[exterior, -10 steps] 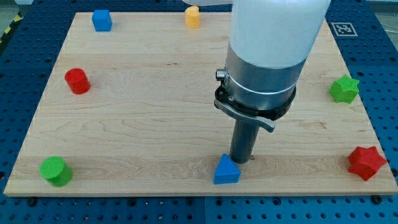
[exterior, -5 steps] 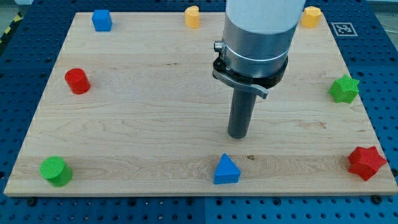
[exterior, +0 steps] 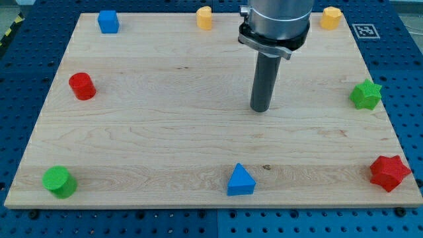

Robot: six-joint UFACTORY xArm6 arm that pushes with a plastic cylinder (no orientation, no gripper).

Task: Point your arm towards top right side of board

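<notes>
My tip [exterior: 261, 109] rests on the wooden board [exterior: 152, 132] a little right of its middle, with no block touching it. The rod rises to the arm's metal collar [exterior: 273, 30] at the view's top. A yellow block [exterior: 330, 17] sits near the board's top right corner, well up and right of my tip. A green star block [exterior: 365, 94] lies at the right edge, to the right of my tip. A blue triangle block [exterior: 240, 180] lies below my tip near the bottom edge.
A second yellow block [exterior: 205, 18] and a blue cube [exterior: 108, 21] sit along the top edge. A red cylinder [exterior: 82, 86] is at the left, a green cylinder [exterior: 59, 181] at bottom left, a red star [exterior: 388, 172] at bottom right.
My tip has moved up the board from just above the blue triangle toward the view's top, shifting slightly right. The yellow block at top right has come into sight. No block moved.
</notes>
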